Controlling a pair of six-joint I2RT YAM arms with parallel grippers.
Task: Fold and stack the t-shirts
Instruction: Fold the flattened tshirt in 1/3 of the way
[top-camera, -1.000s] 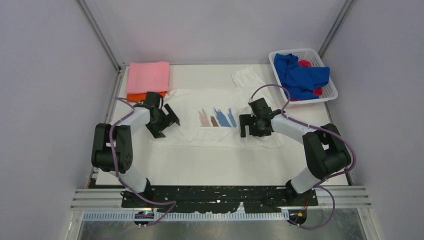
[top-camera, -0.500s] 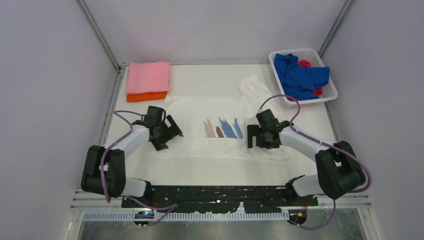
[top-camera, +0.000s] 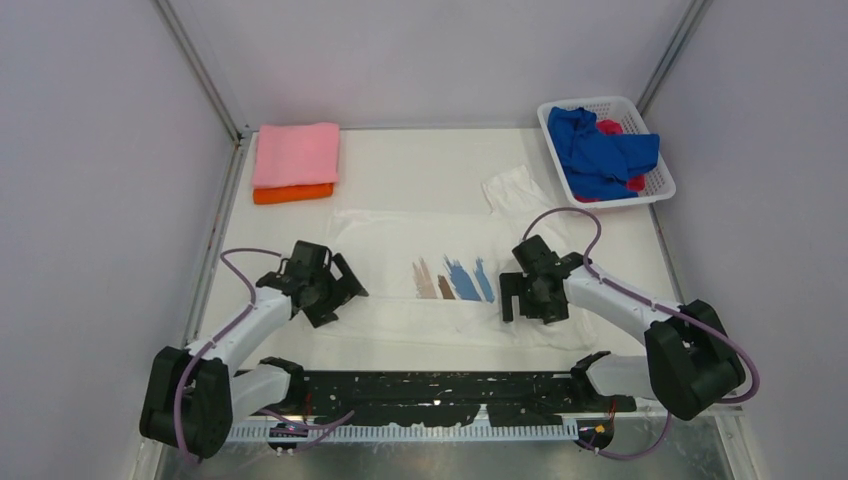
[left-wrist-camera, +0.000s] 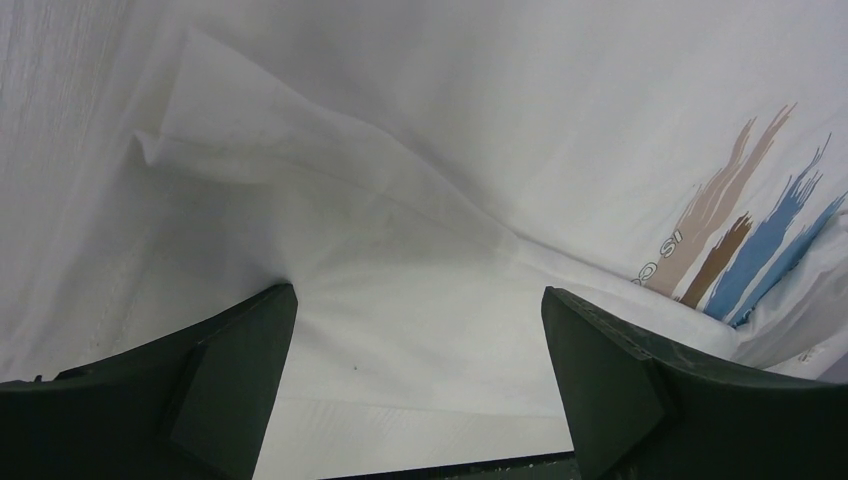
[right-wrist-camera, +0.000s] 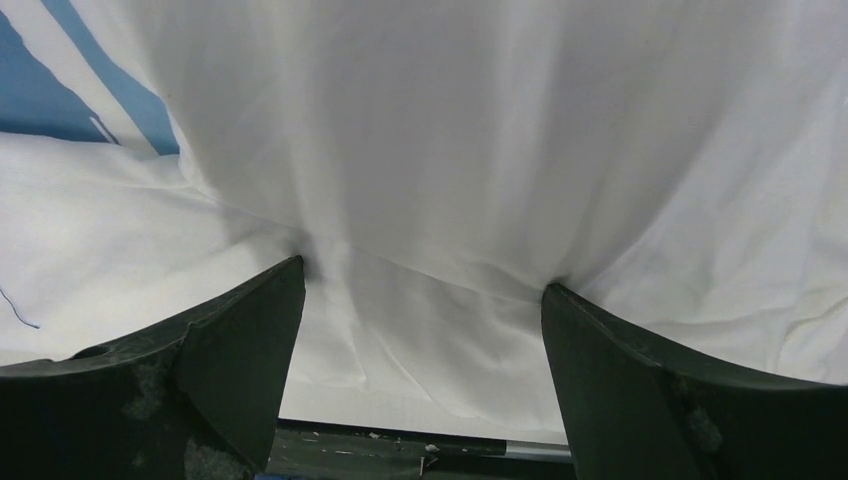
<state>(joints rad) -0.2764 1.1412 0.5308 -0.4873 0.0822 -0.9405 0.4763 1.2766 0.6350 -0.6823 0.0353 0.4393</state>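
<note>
Black fingers of the left gripper (left-wrist-camera: 415, 292) and the right gripper (right-wrist-camera: 422, 278) are held wide apart and set on the white cloth t-shirt with blue and brown print (top-camera: 400, 232); nothing is clamped. The shirt is spread on the white table (top-camera: 420, 160), near the arm bases.

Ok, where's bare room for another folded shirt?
Far edge of the table, between the folded pink shirt atop the orange one and the white lattice basket. Crowded centre: spread white printed t-shirt, left claw, right claw.

Printed shirt (top-camera: 400, 255) lies central, folded stack (top-camera: 295, 160) behind-left, basket (top-camera: 590, 101) behind-right.
</note>
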